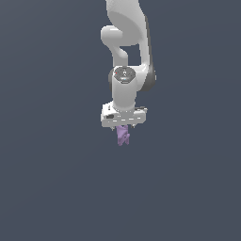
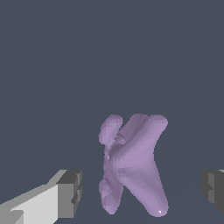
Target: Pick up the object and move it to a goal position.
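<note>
The object (image 1: 123, 135) is a small light-purple lumpy piece with jagged lobes, sitting right under the white hand of the arm in the exterior view. In the wrist view the object (image 2: 131, 166) lies between the two fingers of my gripper (image 2: 142, 190). One dark fingertip (image 2: 71, 192) and the other fingertip (image 2: 213, 187) each stand apart from it with a visible gap. The gripper (image 1: 124, 127) is open around the object, not touching it. In the exterior view the fingertips show just below the hand, one on each side of the object.
A plain dark grey-blue surface (image 1: 56, 179) fills both views. The white arm (image 1: 127, 42) rises from the hand toward the top of the exterior view. No other objects or goal marker show.
</note>
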